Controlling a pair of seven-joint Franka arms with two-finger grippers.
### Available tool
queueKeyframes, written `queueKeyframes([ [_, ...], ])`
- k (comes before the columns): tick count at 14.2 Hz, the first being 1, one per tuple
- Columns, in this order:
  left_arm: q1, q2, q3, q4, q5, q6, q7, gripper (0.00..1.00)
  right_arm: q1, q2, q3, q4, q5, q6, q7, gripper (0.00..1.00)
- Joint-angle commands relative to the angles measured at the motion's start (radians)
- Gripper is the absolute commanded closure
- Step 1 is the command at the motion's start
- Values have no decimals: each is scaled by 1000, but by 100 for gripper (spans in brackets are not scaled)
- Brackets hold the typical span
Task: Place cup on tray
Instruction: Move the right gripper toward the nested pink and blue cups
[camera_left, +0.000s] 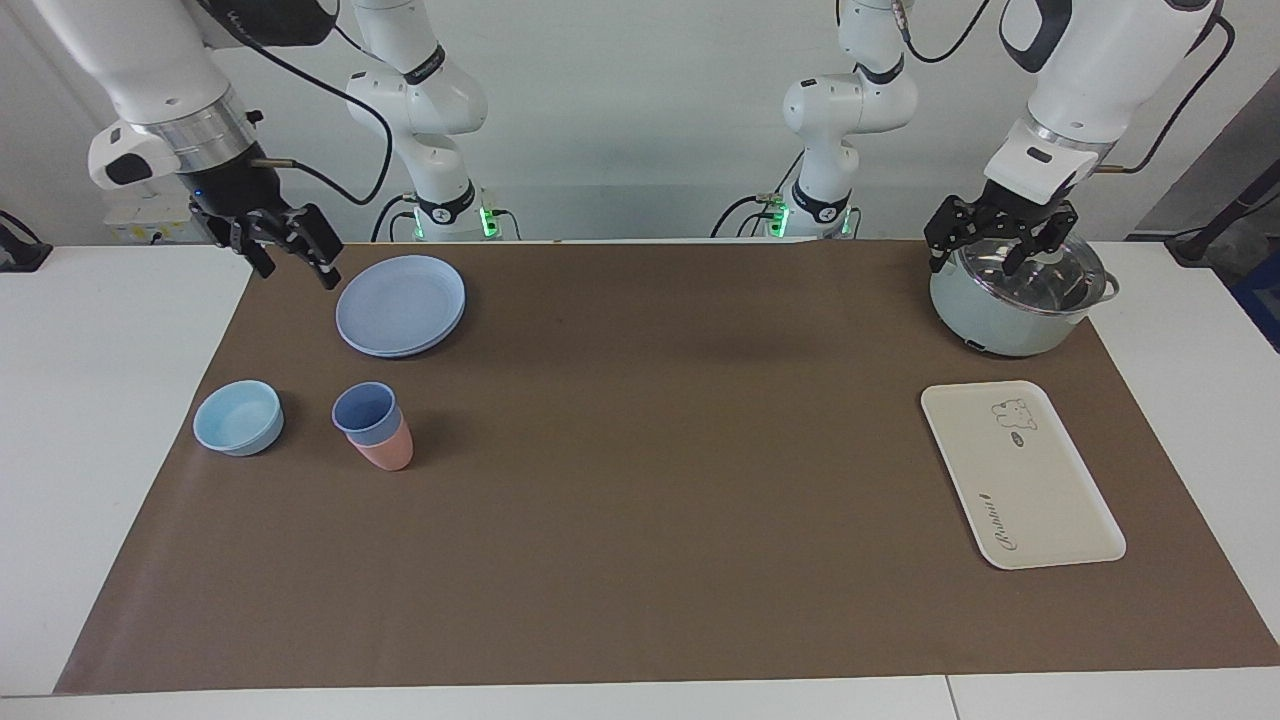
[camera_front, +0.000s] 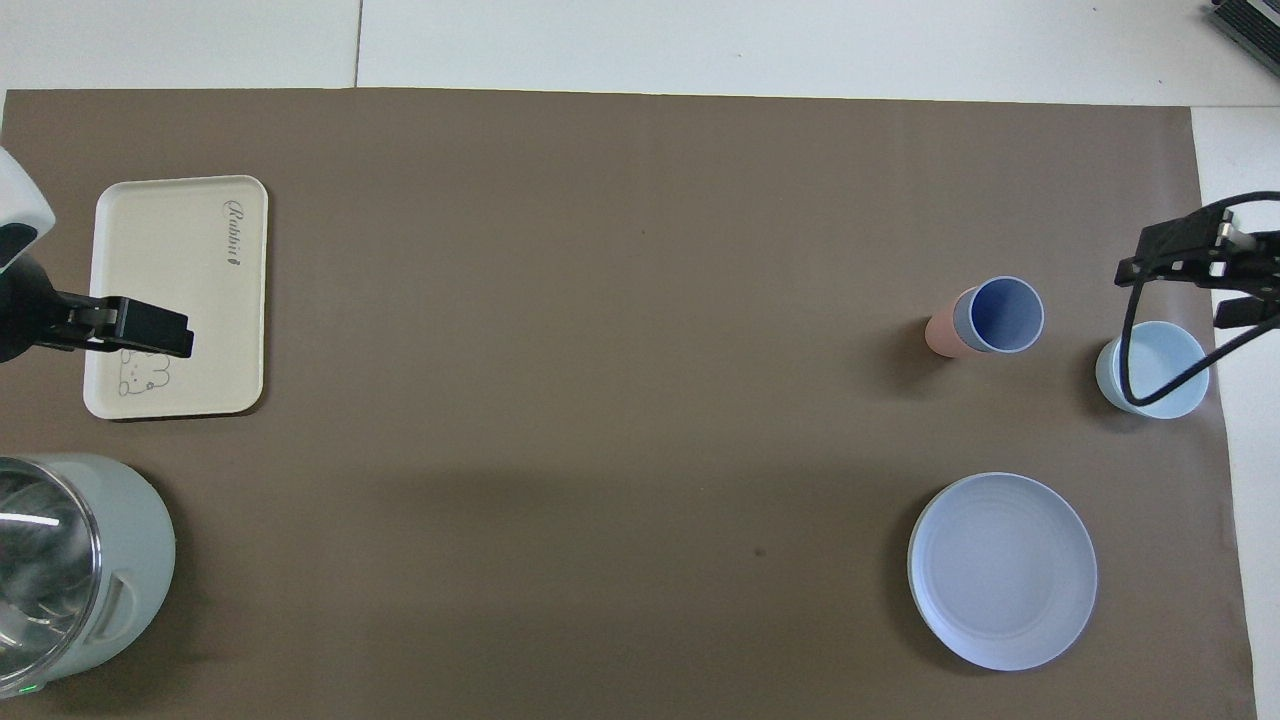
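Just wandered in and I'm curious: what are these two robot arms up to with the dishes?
Nothing is held yet. The blue cup sits nested in a pink cup between a bowl and a plate. The right end effector hangs in the air near the plate. The tray lies bare at the other end, where the left end effector waits, open, high up.

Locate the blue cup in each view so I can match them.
Facing view: blue cup nested in the pink cup, beside the light-blue bowl.
Overhead view: blue cup, same nesting.
Shared landmark: round blue plate, nearer the robots.
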Motion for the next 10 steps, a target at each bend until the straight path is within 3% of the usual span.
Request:
queueKeyframes([
  [1, 11, -28, 0, -31, -15, 11, 6, 0, -5, 71, 10, 9, 18, 39, 245, 7],
  [5, 11, -28, 0, -31, -15, 11, 6, 0, -52, 175, 11, 13, 27, 127, 409, 7],
  [7, 11, -28, 0, -31, -15, 11, 6, 0, -94, 242, 8, 24, 128, 125, 429, 7],
  [10, 11, -28, 0, -31, -15, 11, 6, 0, -117, 311, 8, 32, 155, 159, 474, 7],
])
